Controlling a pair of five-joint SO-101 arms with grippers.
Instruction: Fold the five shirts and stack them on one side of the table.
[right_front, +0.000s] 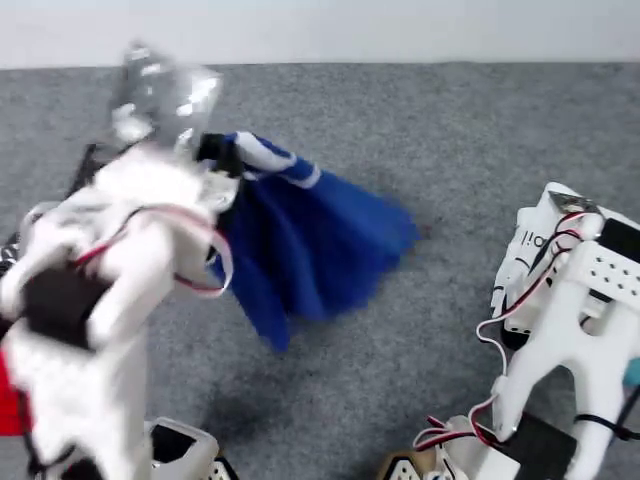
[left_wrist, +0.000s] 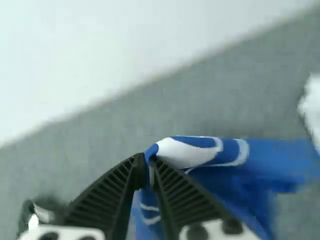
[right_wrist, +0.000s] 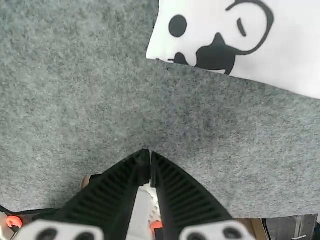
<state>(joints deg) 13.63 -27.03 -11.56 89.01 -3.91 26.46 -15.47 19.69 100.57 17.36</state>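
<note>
1. gripping the blue shirt (right_front: 310, 240) by its trimmed edge in closed left fingers (left_wrist: 122, 187), cloth hanging over the worktop (right_front: 450, 130), left half.
2. resting right fingers (right_wrist: 120, 185) shut, empty, near the white shirt (right_wrist: 250, 35).
3. lower slowly, drag flat, avoid bunching.

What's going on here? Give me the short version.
The left claw is shut on an edge of the blue shirt. The shirt fans out from it over the table and is not yet folded. The right claw is shut on nothing and sits over the table, beside a white shirt with a black print.
</note>
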